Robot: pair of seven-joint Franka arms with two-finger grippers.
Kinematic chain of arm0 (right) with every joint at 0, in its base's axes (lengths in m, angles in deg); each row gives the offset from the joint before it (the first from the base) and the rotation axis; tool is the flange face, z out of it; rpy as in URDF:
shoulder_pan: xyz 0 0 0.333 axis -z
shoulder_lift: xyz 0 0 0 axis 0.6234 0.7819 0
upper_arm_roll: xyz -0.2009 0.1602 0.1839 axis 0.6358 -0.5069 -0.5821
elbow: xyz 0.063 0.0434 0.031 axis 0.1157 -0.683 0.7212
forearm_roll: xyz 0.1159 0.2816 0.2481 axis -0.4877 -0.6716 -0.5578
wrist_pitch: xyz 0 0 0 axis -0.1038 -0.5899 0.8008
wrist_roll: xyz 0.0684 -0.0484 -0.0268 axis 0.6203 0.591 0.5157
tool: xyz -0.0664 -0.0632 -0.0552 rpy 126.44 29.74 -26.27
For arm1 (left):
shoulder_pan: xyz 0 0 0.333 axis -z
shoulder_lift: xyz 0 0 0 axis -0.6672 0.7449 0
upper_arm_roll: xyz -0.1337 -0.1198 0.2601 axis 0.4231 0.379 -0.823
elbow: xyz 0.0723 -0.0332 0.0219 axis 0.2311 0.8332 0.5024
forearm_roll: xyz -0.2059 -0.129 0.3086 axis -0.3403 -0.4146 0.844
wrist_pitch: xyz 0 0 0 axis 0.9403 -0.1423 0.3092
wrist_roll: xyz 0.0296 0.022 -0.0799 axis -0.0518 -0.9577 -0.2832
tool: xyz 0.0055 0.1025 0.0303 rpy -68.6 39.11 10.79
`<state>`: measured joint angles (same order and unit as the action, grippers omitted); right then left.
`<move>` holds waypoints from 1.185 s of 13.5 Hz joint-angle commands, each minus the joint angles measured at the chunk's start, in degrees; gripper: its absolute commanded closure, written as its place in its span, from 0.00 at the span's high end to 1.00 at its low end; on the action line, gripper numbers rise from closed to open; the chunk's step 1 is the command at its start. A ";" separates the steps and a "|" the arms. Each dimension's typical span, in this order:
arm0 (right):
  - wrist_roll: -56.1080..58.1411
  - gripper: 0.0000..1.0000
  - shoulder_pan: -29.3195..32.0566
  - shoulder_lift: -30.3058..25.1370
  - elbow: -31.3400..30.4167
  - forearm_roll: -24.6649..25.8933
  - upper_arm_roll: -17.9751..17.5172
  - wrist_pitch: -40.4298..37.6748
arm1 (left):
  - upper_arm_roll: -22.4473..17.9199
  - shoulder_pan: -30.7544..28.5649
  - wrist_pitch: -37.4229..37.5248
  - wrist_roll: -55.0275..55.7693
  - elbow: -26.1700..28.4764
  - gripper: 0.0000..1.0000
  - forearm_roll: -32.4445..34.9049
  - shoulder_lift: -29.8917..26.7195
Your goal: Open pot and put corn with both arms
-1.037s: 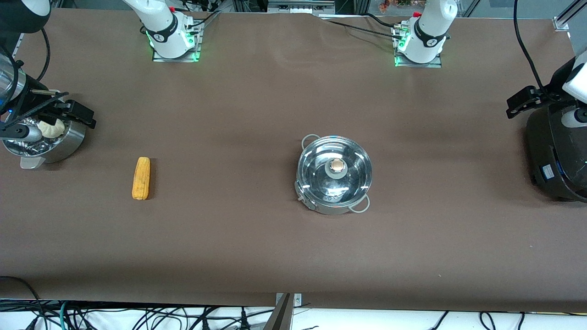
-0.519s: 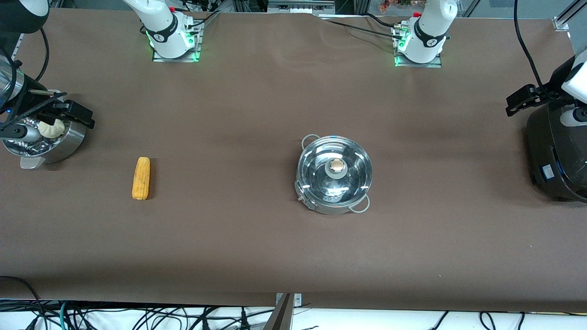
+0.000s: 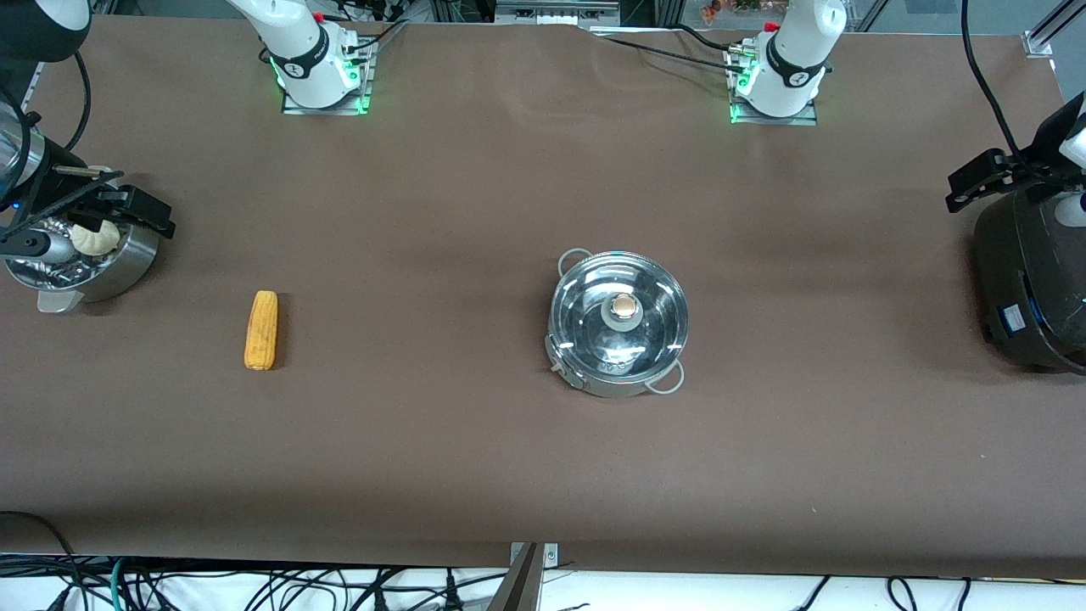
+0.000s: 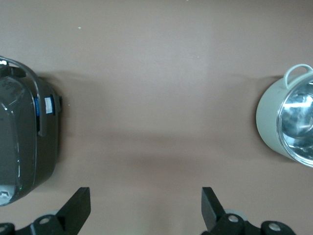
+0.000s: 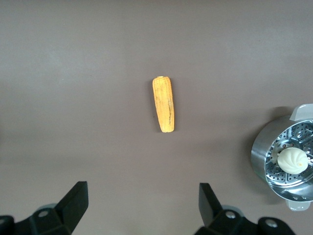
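A wide brown bench [image 3: 475, 458] is carrying everything in the scene. Near its middle, the pot [image 3: 618, 322] is sitting upright with its glass lid [image 3: 594, 310] still on and the tan knob [image 3: 624, 304] pointing straight up. Well apart from it, toward the right arm's end of the bench, the corn [image 3: 260, 330] is lying flat on the bare surface, with its long axis running from the front camera toward the robots' bases.

The right gripper [image 5: 142, 203] is hanging in the air at the right arm's end, over the edge of a steel steamer [image 3: 127, 255] that is holding a white bun [image 3: 95, 238]. Its fingers are standing wide apart with nothing between them. In the right wrist view the corn is lying out ahead of the open fingers, roughly centred between them, its long axis pointing away from the gripper — so the fingers look already lined up to close across the cob's width.

The left gripper [image 4: 146, 208] is hovering at the left arm's end, over the rim of a black cooker [image 3: 1031, 288], fingers equally wide and empty. The pot is showing at the edge of the left wrist view, off to one side and well apart.

Judging by position, the right arm is the nearer one to the corn and the left arm the nearer one to the pot — the lid's knob is the likely target there. No part of the task is done yet.
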<state>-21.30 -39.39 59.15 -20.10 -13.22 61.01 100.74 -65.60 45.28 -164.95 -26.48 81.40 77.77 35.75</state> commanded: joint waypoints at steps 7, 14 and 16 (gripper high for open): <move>-0.47 1.00 0.74 0.44 1.33 -0.26 -0.38 -0.46 | -0.12 -0.27 1.22 -3.58 -1.18 1.00 -2.58 0.27; -0.47 1.00 1.35 7.53 1.33 -0.52 -0.38 -0.46 | -0.29 -0.36 1.31 -3.58 -1.01 1.00 -2.58 0.27; -0.56 1.00 2.15 9.66 1.24 -0.17 -0.38 1.81 | -0.29 -0.36 1.31 -3.58 -1.01 1.00 -2.58 0.27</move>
<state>-21.34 -38.52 66.27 -20.19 -13.21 61.09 101.42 -65.72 45.21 -164.64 -28.48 81.40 76.30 35.78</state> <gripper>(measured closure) 0.000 0.000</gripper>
